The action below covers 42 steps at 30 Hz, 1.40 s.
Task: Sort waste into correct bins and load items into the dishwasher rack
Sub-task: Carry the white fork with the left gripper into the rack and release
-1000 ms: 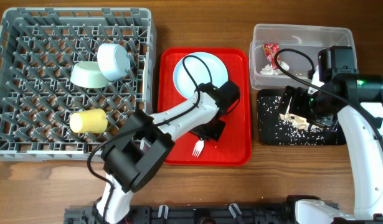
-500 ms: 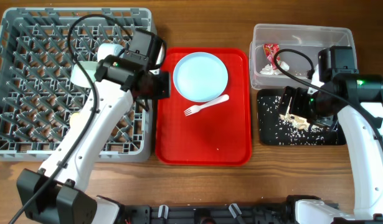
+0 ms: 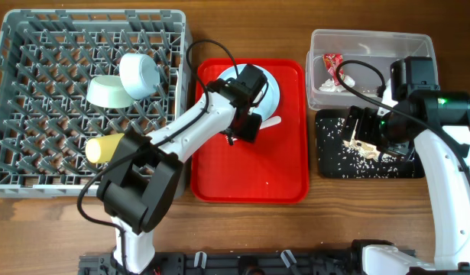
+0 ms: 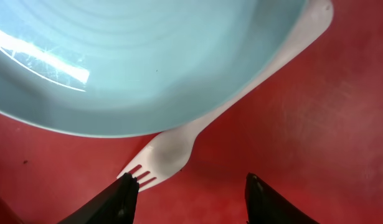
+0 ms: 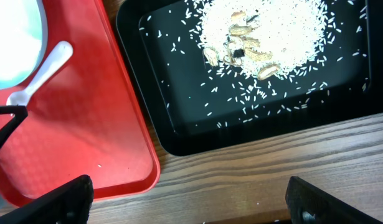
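Red-and-white wrapper (image 3: 330, 61) in clear tub (image 3: 372, 46); its print illegibly small

A brown wooden table (image 3: 334, 221) with visible grain lies under even light; a black rail (image 3: 242, 263) lines its near edge.

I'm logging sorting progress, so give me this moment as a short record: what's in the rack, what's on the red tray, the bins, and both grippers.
rack: mint bowl, blue bowl, yellow cup
red tray: plate, with fork against its rim
clear tub: wrapper
black tray: rice scraps
left gripper: open, empty, close above the fork's tines
right gripper: open, empty, by the black tray
not yet racked: plate, fork
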Each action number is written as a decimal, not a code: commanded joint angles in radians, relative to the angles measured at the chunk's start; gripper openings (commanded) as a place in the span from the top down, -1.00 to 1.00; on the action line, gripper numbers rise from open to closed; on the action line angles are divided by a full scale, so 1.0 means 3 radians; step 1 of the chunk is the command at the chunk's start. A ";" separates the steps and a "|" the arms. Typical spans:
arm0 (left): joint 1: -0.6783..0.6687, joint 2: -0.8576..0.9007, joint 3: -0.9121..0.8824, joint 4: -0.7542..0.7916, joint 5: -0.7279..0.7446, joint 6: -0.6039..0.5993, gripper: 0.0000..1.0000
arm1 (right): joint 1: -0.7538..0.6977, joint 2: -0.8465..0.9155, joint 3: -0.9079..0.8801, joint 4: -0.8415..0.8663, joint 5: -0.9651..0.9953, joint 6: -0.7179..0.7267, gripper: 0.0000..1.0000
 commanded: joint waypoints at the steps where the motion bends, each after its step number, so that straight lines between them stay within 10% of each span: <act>1: -0.0008 0.0140 -0.0009 0.0094 -0.0061 0.0079 -0.16 | -0.0011 -0.0052 0.0065 -0.0004 0.0057 -0.0056 -1.00; 16: -0.0008 0.0219 -0.0248 0.0300 -0.0165 0.0075 -0.20 | -0.0011 -0.0052 0.0065 -0.0022 0.0058 -0.0058 -0.99; 42: -0.0401 0.0217 -0.0280 -0.0219 0.0169 0.0064 0.92 | -0.0011 -0.0052 0.0065 -0.0031 0.0058 -0.0058 -1.00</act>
